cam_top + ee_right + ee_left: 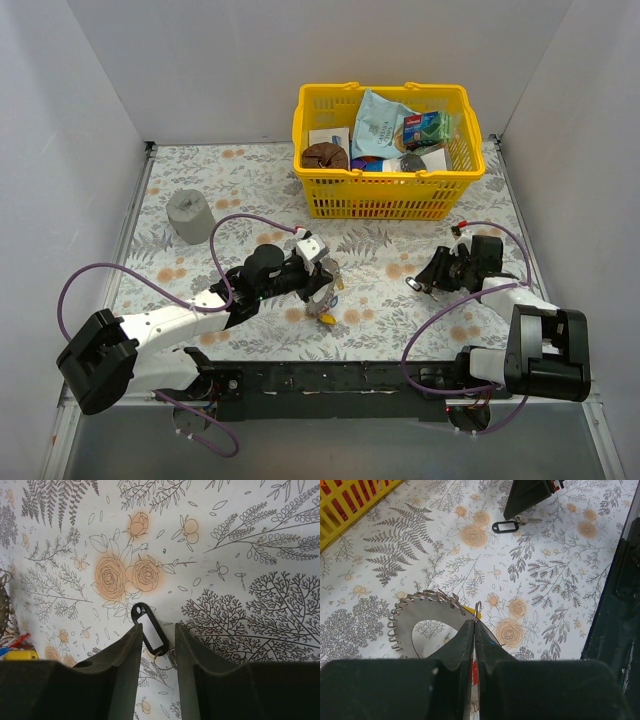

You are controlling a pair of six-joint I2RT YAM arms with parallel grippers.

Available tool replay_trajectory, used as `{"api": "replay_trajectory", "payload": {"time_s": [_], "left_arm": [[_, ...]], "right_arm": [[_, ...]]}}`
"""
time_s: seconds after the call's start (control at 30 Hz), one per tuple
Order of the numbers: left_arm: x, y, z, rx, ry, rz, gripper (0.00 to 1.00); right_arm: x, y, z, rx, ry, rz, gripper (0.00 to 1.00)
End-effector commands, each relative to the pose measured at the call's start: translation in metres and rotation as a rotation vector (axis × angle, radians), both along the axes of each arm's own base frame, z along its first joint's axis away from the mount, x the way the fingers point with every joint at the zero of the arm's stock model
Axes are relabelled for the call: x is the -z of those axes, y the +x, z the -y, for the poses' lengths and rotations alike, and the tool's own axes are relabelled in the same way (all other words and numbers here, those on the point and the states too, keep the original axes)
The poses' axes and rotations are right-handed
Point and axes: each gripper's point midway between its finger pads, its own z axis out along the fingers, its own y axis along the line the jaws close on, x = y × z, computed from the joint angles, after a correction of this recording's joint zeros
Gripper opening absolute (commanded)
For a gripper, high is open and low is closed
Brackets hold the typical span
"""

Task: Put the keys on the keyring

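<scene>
Top external view. A yellow basket (385, 195) of packaged goods stands at the far side of a flower-patterned table (250, 180). Near and slightly left of the basket, the left gripper (322, 283) sits over the keyring (320, 299), with a yellow-headed key (328, 318) just on its near side. Near and right of the basket, the right gripper (428, 280) points at a black-tagged key (412, 285) lying flat on the table. A grey cylinder (187, 215) stands well left of the basket.

Left wrist view. The left jaws are clenched tight on a thin wire loop (478, 609) that rises just beyond their tips. The keyring, a broad flat silver ring with wire coiled along its outer edge, lies immediately left of the loop on the basket side. Whether loop and ring are joined cannot be told. Slivers of red and yellow show under the fingers. The black-tagged key lies well apart, near the top of the view.

Right wrist view. The right jaws are released. They stand apart with the black tag and its small split ring between them, ungripped. At the left edge lie yellow and red key heads (19, 654) beside a sliver of coiled wire.
</scene>
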Motion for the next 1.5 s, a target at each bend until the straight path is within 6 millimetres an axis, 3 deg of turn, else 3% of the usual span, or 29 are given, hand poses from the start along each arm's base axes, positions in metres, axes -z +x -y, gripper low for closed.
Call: {"api": "replay_trajectory", "payload": {"time_s": [0.0, 0.27, 0.57, 1.1, 1.47], "left_arm": [[-0.023, 0.002, 0.007, 0.009, -0.046, 0.034, 0.00], [-0.023, 0.002, 0.007, 0.008, -0.047, 0.029, 0.00], [-0.023, 0.002, 0.008, 0.009, -0.051, 0.024, 0.00], [-0.023, 0.000, 0.009, 0.016, -0.056, 0.015, 0.00], [-0.022, -0.002, 0.005, 0.009, -0.057, 0.018, 0.00]], "right_arm": [[-0.007, 0.006, 0.002, -0.014, -0.010, 0.039, 0.42], [-0.003, -0.007, 0.000, -0.020, -0.003, 0.003, 0.43], [-0.033, -0.001, 0.004, 0.002, -0.034, 0.104, 0.44], [-0.013, -0.018, 0.010, 0.085, -0.098, -0.062, 0.36], [-0.005, -0.008, 0.002, 0.075, -0.071, -0.072, 0.31]]}}
